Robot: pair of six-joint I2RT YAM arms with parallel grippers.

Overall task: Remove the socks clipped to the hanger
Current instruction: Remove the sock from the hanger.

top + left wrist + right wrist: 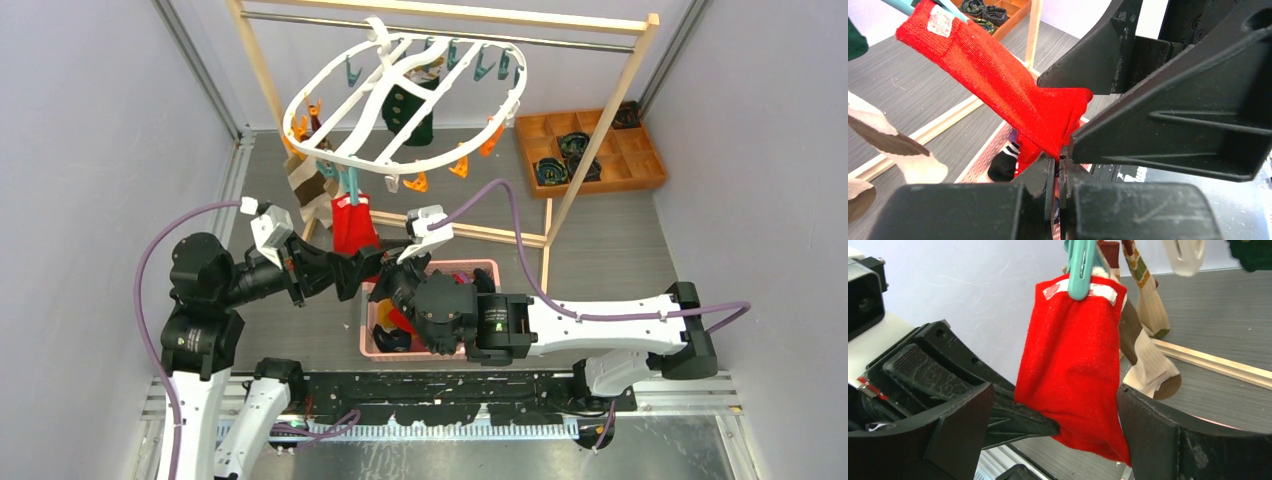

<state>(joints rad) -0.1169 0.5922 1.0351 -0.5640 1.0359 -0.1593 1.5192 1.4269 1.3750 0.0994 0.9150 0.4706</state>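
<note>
The white oval hanger [372,108] hangs from the rack's metal rail. A red sock [352,225] [1073,355] dangles from a teal clip [1080,262] at its near rim. My left gripper [1062,152] [372,268] is shut on the lower edge of the red sock [998,75], pulling it aslant. My right gripper [1056,390] stands open, its fingers either side of the sock's lower half. Beige and brown socks [310,185] hang to the left of the red one. A dark green sock [410,110] hangs further back.
A pink basket [483,268] holding loose socks sits under my right wrist; a black striped sock [1003,162] shows inside. The light wooden rack [600,140] frames the hanger. An orange compartment tray [640,165] stands at the back right.
</note>
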